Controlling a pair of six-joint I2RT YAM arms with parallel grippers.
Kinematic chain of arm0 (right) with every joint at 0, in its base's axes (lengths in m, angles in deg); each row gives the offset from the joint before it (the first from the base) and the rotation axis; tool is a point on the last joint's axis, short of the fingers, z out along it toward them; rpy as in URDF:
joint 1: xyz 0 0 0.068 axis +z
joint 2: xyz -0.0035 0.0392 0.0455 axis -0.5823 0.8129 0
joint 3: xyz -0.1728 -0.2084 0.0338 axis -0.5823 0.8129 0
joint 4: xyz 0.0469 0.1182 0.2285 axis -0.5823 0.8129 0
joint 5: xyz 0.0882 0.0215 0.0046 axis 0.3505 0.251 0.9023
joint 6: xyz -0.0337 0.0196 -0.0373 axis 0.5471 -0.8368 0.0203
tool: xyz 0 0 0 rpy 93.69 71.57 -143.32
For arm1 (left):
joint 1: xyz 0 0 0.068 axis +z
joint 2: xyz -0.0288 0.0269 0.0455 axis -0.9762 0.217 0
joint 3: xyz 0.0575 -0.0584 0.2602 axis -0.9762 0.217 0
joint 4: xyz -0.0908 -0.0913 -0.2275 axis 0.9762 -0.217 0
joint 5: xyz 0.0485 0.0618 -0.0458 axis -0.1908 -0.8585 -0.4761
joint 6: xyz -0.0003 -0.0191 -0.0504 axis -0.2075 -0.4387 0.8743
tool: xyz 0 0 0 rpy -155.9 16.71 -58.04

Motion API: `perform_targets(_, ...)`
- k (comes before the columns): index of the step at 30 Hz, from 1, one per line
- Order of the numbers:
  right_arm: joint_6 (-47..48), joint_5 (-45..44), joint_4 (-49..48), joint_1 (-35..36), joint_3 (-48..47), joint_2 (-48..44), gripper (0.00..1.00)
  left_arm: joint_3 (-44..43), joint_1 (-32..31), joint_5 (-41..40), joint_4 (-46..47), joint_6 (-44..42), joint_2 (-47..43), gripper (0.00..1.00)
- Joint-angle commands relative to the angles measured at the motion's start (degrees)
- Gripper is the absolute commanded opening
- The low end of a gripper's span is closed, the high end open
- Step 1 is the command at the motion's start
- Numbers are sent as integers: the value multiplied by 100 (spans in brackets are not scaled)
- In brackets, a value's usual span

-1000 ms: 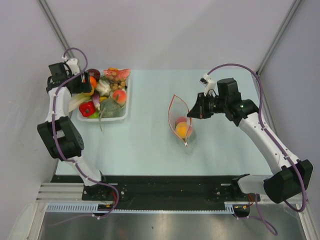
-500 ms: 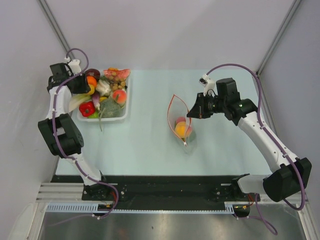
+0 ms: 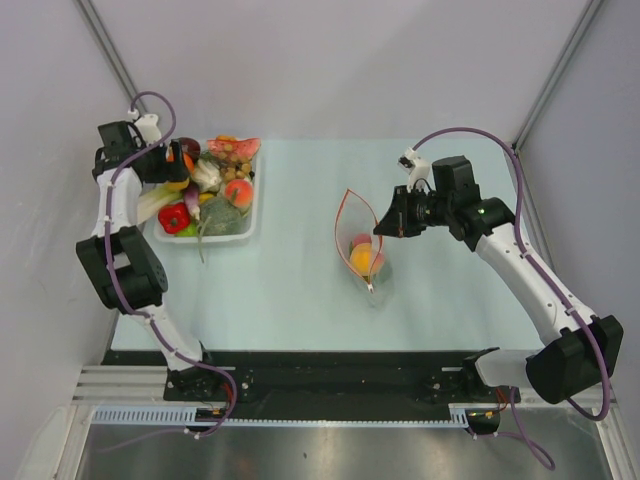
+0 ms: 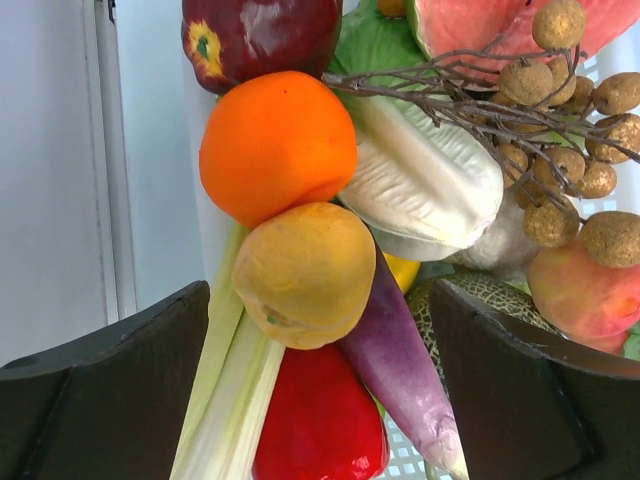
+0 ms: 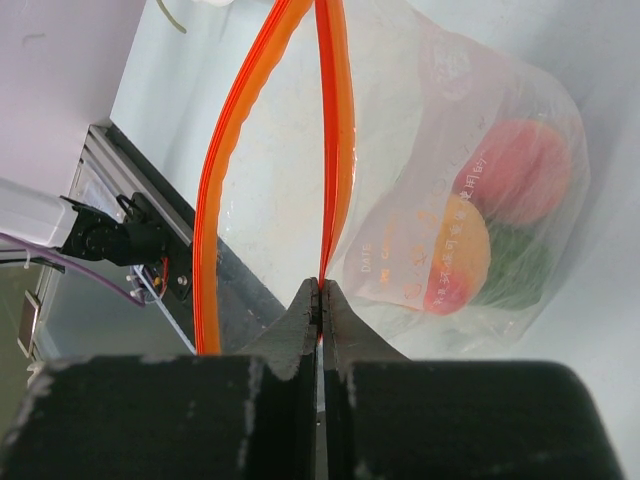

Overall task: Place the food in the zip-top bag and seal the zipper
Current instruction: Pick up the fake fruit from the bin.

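The clear zip-top bag [image 3: 372,282] stands mid-table with its mouth open, and a red and an orange fruit [image 3: 363,260] lie inside. My right gripper [image 3: 383,228] is shut on one side of the red-orange zipper [image 5: 331,150] and holds it up. The other zipper side [image 5: 215,200] bows away to the left. The bag's body [image 5: 480,90] shows a peach and something green inside. My left gripper [image 3: 165,165] is open over the left end of the food pile. Its fingers [image 4: 100,400] flank a yellow fruit [image 4: 305,272], a red pepper [image 4: 320,420] and a purple eggplant [image 4: 400,370], without touching them.
The white tray [image 3: 250,215] at the back left holds several toy foods, among them an orange [image 4: 278,140], a dark red apple [image 4: 260,35], a watermelon slice [image 3: 235,148] and a twig of brown longans [image 4: 560,90]. The side wall stands close behind my left arm.
My left gripper has shifted slightly to the right over the tray's left end. The right gripper and the bag have not moved.
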Motion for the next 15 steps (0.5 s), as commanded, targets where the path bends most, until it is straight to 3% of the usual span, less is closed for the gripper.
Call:
perform_targets(1, 84, -63, -107, 24, -13, -69, 0, -401, -13, 23, 33, 38, 231, 94)
perform_targets(7, 101, -72, -107, 24, -31, -34, 0, -551, -39, 6, -55, 30, 460, 94)
perform_targets(10, 84, -81, -125, 33, -22, -8, 0, -499, -39, 49, -46, -14, 416, 89)
perform_targets(15, 92, -81, -125, 24, -22, -17, 0, -384, -39, 155, -11, -59, 206, 67)
